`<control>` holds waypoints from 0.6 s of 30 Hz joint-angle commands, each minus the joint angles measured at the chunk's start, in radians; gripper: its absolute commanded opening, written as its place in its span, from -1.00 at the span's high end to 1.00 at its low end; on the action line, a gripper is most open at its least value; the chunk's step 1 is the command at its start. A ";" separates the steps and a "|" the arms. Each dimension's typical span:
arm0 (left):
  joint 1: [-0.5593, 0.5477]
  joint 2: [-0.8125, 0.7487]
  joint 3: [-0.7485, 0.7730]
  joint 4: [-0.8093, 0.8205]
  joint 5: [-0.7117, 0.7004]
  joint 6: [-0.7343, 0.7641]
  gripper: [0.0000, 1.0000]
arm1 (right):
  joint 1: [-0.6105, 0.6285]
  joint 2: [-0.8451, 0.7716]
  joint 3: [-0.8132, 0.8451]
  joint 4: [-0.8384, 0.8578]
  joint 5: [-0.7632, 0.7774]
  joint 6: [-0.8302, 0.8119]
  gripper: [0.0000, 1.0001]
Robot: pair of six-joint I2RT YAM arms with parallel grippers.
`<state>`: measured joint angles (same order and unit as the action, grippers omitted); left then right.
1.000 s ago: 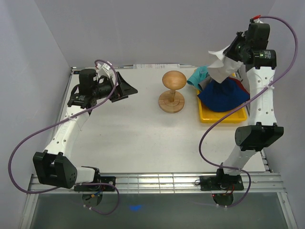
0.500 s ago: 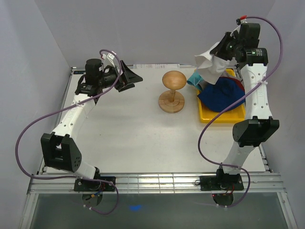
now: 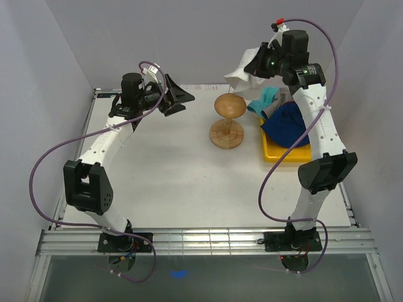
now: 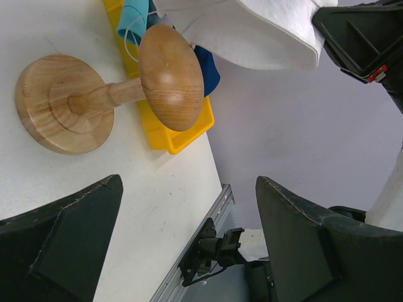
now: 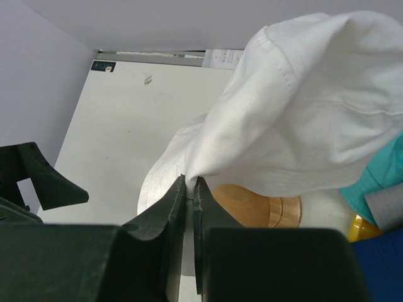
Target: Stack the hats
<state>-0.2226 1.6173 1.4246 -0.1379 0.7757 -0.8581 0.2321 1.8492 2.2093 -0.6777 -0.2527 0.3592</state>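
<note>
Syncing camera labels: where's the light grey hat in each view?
Top external: light grey hat upper middle, held by the right claw, just above the wooden stand.
Left wrist: hat along the top edge, over the stand's cap.
Right wrist: hat fills the upper right, pinched in the claw, stand beneath.
Shared landmark: the wooden stand.

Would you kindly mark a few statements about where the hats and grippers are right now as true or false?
1. The right gripper is shut on the light grey hat. True.
2. The left gripper holds the blue hat. False: it is open and empty; the blue hat lies in the yellow tray.
3. The wooden stand already wears a hat. False: its top is bare, and the light grey hat hangs in the air above it.
4. The teal hat lies beside the blue hat. True.
</note>
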 commanded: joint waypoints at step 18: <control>-0.015 0.044 -0.012 0.090 0.004 -0.047 -0.92 | 0.018 -0.094 -0.011 0.055 -0.091 -0.154 0.84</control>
<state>-0.2329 1.6695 1.4212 -0.0731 0.7753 -0.9039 0.2485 1.8240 2.1933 -0.6746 -0.2886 0.2298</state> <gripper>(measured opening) 0.965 0.101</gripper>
